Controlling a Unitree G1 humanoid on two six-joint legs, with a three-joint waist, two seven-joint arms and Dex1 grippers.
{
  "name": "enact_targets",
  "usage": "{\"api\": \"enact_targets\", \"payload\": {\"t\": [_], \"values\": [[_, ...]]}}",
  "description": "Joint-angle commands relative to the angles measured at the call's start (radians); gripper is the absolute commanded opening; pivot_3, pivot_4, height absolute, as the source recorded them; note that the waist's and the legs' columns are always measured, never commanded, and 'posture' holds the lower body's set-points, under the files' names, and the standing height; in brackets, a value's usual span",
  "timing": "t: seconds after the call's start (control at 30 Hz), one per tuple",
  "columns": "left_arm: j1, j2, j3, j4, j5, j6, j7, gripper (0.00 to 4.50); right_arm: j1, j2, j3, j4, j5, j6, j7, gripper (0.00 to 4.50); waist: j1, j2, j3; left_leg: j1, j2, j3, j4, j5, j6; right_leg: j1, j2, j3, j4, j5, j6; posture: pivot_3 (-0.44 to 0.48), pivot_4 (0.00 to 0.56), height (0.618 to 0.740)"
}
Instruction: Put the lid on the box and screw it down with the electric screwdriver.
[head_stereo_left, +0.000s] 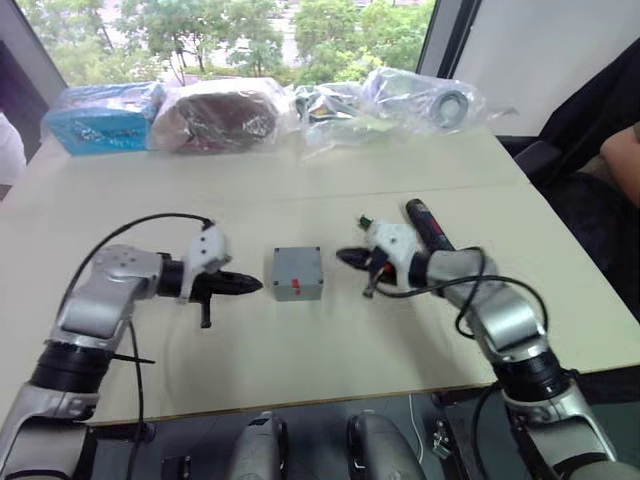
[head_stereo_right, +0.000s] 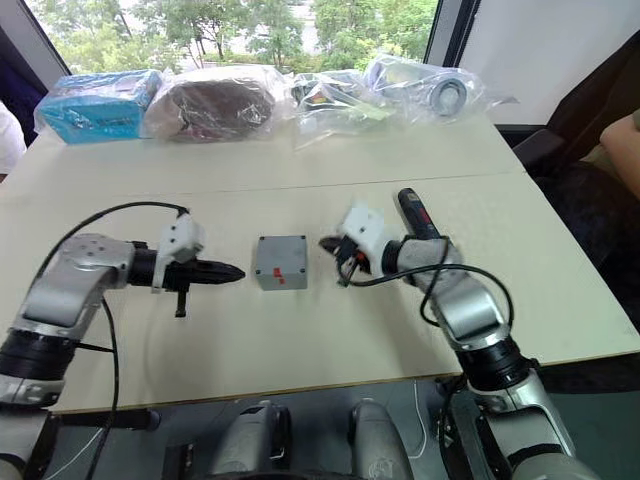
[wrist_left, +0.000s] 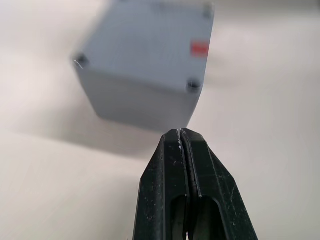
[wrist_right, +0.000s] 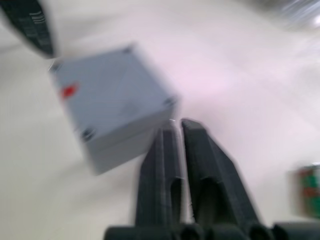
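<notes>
A small grey square box stands in the middle of the table. The grey lid lies on top of it, with recessed screw holes at the corners and a red mark. My left gripper is shut and empty, its tip just short of the box's left side. My right gripper points at the box's right side from a short gap away, fingers together and holding nothing. The electric screwdriver, black with a reddish band, lies on the table behind my right wrist.
Plastic-wrapped goods line the table's far edge: a blue pack, a brown bundle and clear bags. A small green block sits beside the screwdriver. A person's arm shows at the right edge.
</notes>
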Motion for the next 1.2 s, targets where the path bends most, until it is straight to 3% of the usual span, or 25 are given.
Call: {"api": "enact_targets", "payload": {"t": [0.03, 0.27, 0.93, 1.03, 1.2], "values": [[-0.017, 0.027, 0.076, -0.142, -0.116, 0.101, 0.028, 0.00, 0.043, -0.045, -0.107, -0.077, 0.040, 0.082, -0.038, 1.86, -0.001, 0.000, 0.000, 0.000, 0.000, 0.000, 0.000, 0.000, 0.000, 0.000, 0.000, 0.000, -0.001, 0.000, 0.000, 0.000, 0.150, 0.740], [-0.088, 0.002, 0.064, -0.231, -0.198, 0.168, 0.107, 0.00, 0.098, -0.051, -0.191, -0.010, 0.071, 0.148, -0.099, 4.41, -0.004, 0.000, 0.000, 0.000, -0.001, 0.001, 0.001, 0.000, 0.000, 0.000, 0.001, 0.001, -0.001, 0.000, 0.000, 0.000, 0.150, 0.740], [-0.089, -0.005, 0.011, -0.277, -0.214, 0.161, 0.183, 0.00, 0.008, -0.017, -0.158, 0.237, 0.087, 0.142, -0.136, 4.41, -0.004, 0.000, 0.000, 0.000, -0.001, 0.002, 0.000, 0.000, 0.000, 0.000, 0.003, 0.001, -0.001, 0.000, 0.000, 0.000, 0.150, 0.740], [-0.086, 0.001, 0.010, -0.272, -0.209, 0.154, 0.182, 0.00, 0.007, -0.017, -0.151, 0.246, 0.083, 0.133, -0.137, 3.80, -0.005, 0.000, 0.000, 0.000, -0.001, 0.002, 0.000, 0.000, 0.000, 0.000, 0.002, 0.001, -0.001, 0.000, 0.000, 0.000, 0.150, 0.740], [-0.083, 0.005, 0.006, -0.271, -0.203, 0.146, 0.183, 0.00, 0.013, -0.020, -0.145, 0.248, 0.079, 0.126, -0.138, 2.07, -0.005, 0.000, 0.000, 0.000, -0.001, 0.002, 0.000, 0.000, 0.000, 0.000, 0.002, 0.001, -0.001, 0.000, 0.000, 0.000, 0.150, 0.740]]}}
